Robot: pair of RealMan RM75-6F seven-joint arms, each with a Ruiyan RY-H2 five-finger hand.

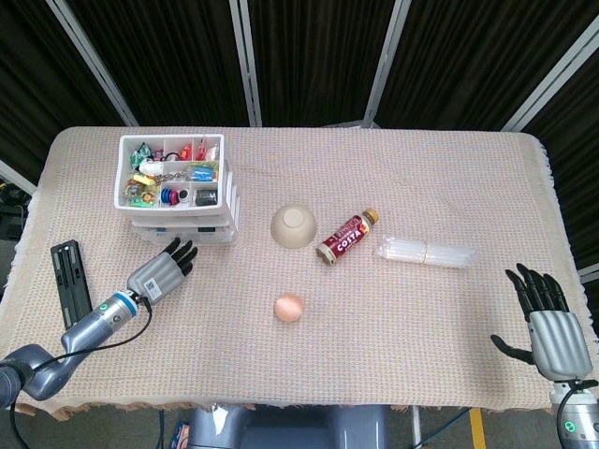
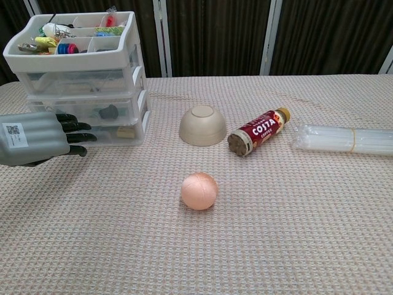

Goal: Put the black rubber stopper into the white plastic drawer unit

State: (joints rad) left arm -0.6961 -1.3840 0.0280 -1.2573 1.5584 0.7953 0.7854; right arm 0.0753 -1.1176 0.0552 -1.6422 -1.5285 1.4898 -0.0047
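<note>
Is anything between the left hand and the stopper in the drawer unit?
Yes. The black stopper sits behind the clear front of a shut drawer in the drawer unit; the left hand is outside.
</note>
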